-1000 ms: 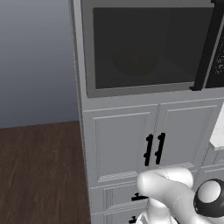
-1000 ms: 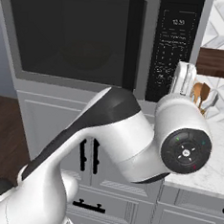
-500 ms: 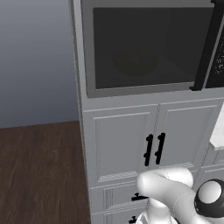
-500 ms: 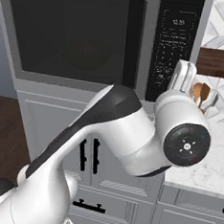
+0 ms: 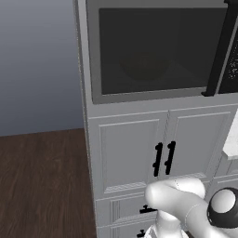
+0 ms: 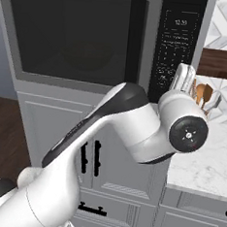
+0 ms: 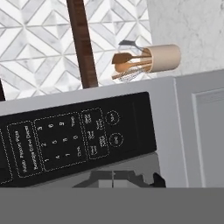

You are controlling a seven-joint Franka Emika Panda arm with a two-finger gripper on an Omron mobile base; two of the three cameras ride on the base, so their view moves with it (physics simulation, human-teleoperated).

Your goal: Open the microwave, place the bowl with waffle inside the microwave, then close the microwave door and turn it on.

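Observation:
The microwave point(image 5: 93, 60) is built in above grey cabinets, and the microwave door point(image 6: 73, 39) is closed, its black bar handle point(image 6: 135, 39) upright beside the control panel point(image 6: 177, 48). Through the dark glass a dim round shape point(image 5: 145, 67) sits inside; I cannot tell whether it is the bowl with waffle. My gripper point(image 6: 183, 76) is shut with nothing in it, its tips right at the lower right of the panel. In the hand view the gripper point(image 7: 113, 180) sits just below the panel's round buttons point(image 7: 114, 129), and the panel point(image 7: 78, 140) looks rolled sideways.
A marble counter point(image 6: 208, 162) runs to the right of the microwave, with a tan utensil holder point(image 6: 202, 94) standing on it. Grey cabinet doors point(image 5: 135, 153) with short black handles lie below the oven. Dark wood floor point(image 5: 42, 181) spreads out to the left.
The wrist and elbow have lifted a little in the right base view. The hand stays by the lower right of the control panel, and the door stays closed.

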